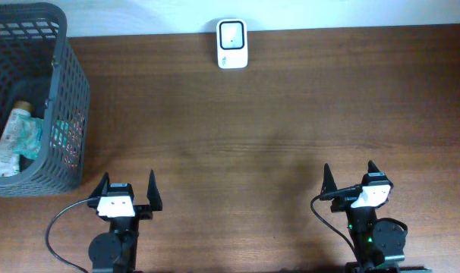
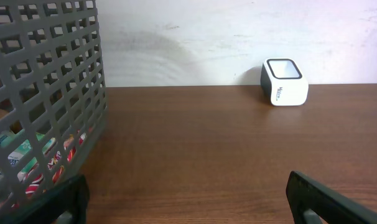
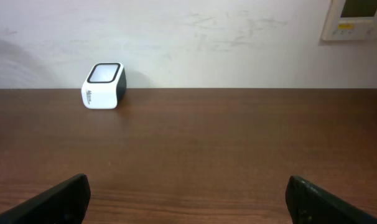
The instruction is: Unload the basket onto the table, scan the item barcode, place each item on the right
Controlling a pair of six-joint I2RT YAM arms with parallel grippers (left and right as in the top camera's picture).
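A white barcode scanner (image 1: 232, 44) with a dark window stands at the table's far edge; it also shows as the scanner (image 2: 284, 82) in the left wrist view and the scanner (image 3: 104, 86) in the right wrist view. The item, a pale patterned packet (image 1: 16, 138), lies inside the grey basket (image 1: 69, 91) at the far left, with other packets. My left gripper (image 1: 128, 188) is open near the front edge, just right of the basket (image 2: 45, 93). My right gripper (image 1: 350, 176) is open at the front right. Both hold nothing.
The brown wooden table (image 1: 245, 129) runs to a white wall behind the scanner. A wall panel (image 3: 358, 18) hangs at the upper right in the right wrist view. Cables trail from both arm bases at the front edge.
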